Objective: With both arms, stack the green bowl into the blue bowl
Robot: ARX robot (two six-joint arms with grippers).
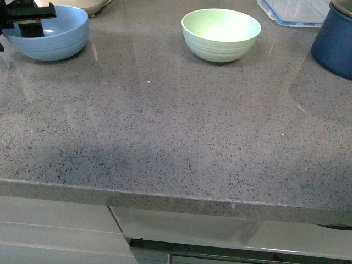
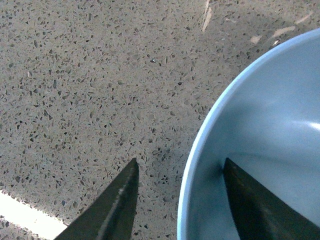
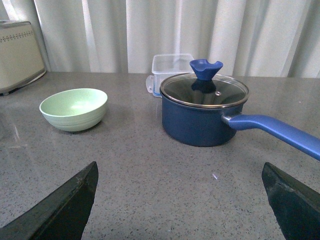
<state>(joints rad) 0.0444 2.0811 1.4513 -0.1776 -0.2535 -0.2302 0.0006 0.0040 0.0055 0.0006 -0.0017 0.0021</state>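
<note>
Left tool (image 2: 180, 164) straddles the blue bowl (image 1: 55, 41) rim!
It's partly spread, one finger inside the bowl, one outside over the desk (image 1: 165, 126), far left in the front view. The green bowl (image 1: 221, 34) sits upright, well apart, with the navy pot (image 3: 200, 122) near it. The right tool (image 3: 179, 170) is spread wider, gripping nothing.

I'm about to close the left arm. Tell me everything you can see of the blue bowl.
The blue bowl is light sky-blue, round and matte, plastic-looking, with faint ridges low on its outer wall. It stands upright on the grey speckled counter, at the far left and back in the front view, well apart from the green bowl. The left pincer is open and straddles its rim: one finger is inside, the other outside over the counter. Whether either touches the wall cannot be told. No contents show.
</note>
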